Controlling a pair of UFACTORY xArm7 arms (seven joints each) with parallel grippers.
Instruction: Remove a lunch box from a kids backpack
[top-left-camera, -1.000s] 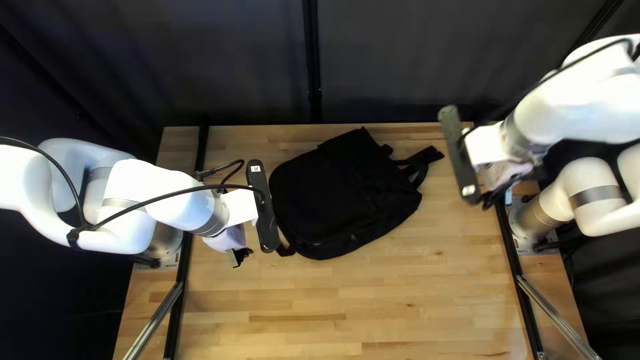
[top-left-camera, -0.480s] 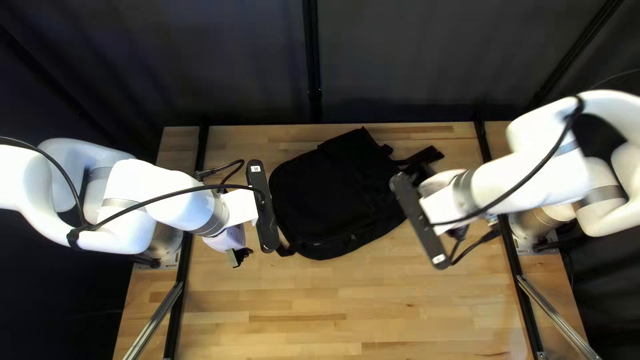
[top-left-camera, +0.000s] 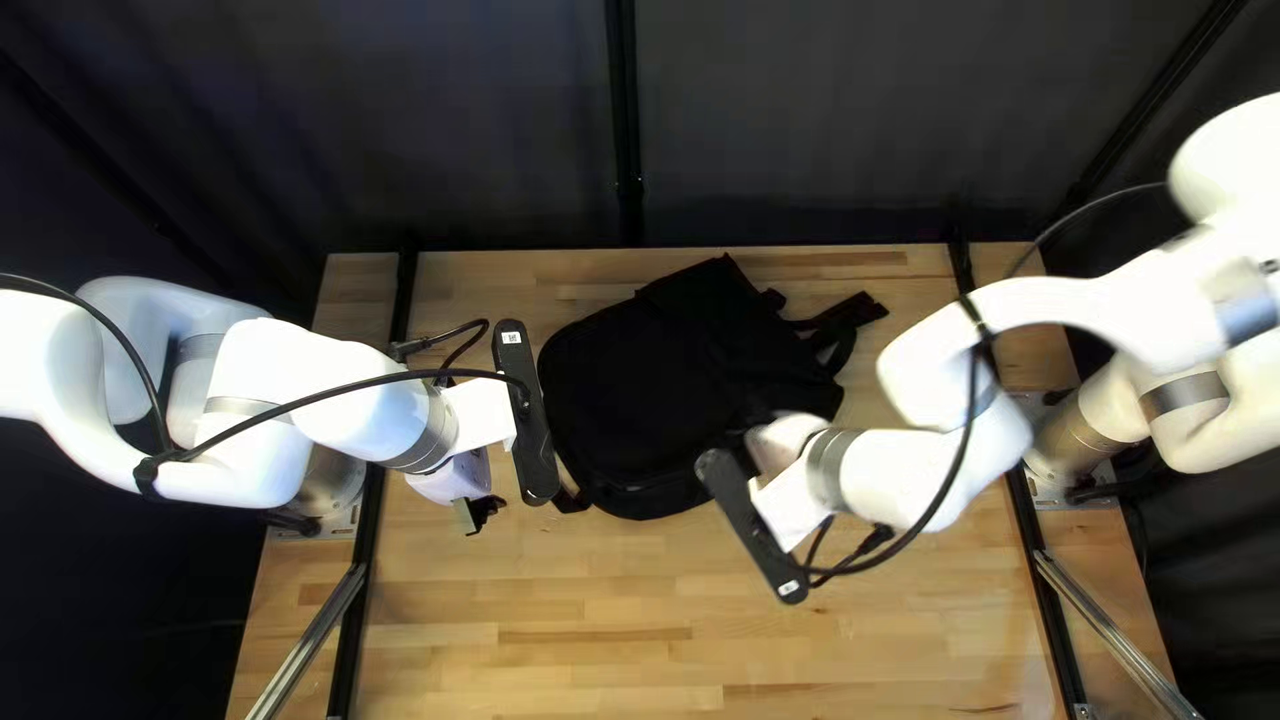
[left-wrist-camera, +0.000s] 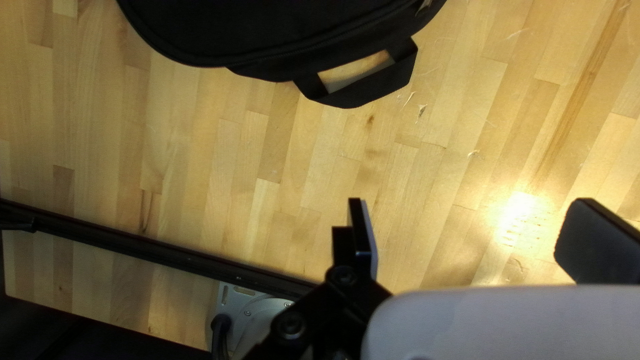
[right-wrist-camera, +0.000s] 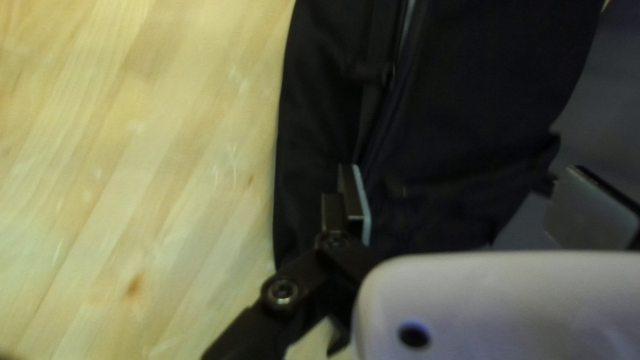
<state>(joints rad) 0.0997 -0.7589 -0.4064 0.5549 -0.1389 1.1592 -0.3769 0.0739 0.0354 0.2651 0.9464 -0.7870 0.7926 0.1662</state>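
A black backpack [top-left-camera: 667, 387] lies on the table; no lunch box shows. Near its left edge in the top left view is my left gripper [top-left-camera: 480, 514]. My right gripper [top-left-camera: 778, 438] is over its lower right edge, fingertips hidden there. The left wrist view has the backpack [left-wrist-camera: 267, 27] and its handle loop [left-wrist-camera: 360, 90] ahead of my open left gripper [left-wrist-camera: 470, 233], nothing between the fingers. In the right wrist view my right gripper [right-wrist-camera: 467, 207] stands open above the backpack [right-wrist-camera: 480, 87], where a zipper runs along the side.
Loose straps [top-left-camera: 854, 320] stick out at the backpack's upper right in the top left view. The wooden table [top-left-camera: 640, 640] has black rails along both sides. A dark curtain [top-left-camera: 827, 120] hangs behind the far edge.
My right arm has swung from the table's right edge, leftward and toward the near side, to the backpack's lower right edge. My left arm and the backpack have stayed put.
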